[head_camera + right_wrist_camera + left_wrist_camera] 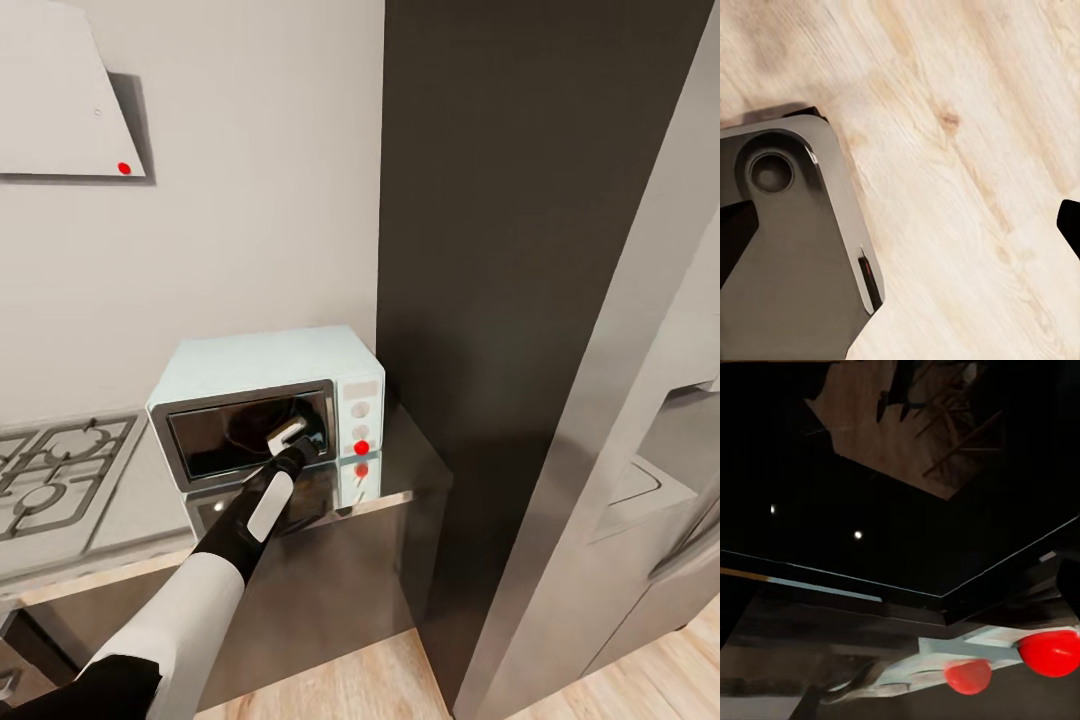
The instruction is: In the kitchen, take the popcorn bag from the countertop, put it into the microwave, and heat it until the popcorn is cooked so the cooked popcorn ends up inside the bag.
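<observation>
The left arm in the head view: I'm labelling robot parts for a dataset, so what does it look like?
The left arm has a white, smooth upper shell, then a black forearm with a long white oval panel. It narrows to a black wrist and a left gripper with a pale, flat finger pad. No cables or markings are visible.

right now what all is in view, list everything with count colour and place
microwave: one, pale mint-blue with dark glass door, on the steel worktop beside the dark tall cabinet
red light dot: one, red, low on the microwave's control panel, mirrored in the worktop below it
knobs: two, pale, on the control panel above the red dot
steel worktop: one, reflective grey, under the microwave
gas hob: one, grey, set in the worktop left of the microwave
tall cabinet: one, dark brown, right of the microwave
wall panel: one, pale with a red dot, high on the wall
wood floor: pale, below the right arm
robot base: grey, on the floor
left gripper: one, black and white, at the microwave door
</observation>
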### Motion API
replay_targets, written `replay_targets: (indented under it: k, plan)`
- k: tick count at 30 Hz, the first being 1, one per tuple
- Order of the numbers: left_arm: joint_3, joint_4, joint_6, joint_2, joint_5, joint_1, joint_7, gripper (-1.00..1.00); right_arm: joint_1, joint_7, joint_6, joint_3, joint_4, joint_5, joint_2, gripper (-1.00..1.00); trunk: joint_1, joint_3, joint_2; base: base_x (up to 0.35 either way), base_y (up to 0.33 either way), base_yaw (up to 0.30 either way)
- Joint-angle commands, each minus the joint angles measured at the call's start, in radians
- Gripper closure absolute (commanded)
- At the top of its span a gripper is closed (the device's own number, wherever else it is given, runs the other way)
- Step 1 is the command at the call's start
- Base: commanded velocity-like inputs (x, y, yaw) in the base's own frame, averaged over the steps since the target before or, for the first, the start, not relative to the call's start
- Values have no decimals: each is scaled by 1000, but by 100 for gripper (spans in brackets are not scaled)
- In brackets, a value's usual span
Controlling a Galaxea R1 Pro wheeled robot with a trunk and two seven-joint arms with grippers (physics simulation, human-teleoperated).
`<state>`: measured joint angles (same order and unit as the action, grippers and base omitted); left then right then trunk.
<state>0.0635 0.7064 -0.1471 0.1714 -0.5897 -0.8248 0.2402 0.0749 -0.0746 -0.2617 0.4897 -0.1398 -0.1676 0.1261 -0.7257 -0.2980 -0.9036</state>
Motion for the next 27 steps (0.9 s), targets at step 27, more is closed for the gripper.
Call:
replay_targets:
  k: [27]
  plan:
    - [124,-314,409,-24,51,36,-860,-100,0,-19,-70,15,-86,-11,0,-100,0,-1,0,-244,0,0]
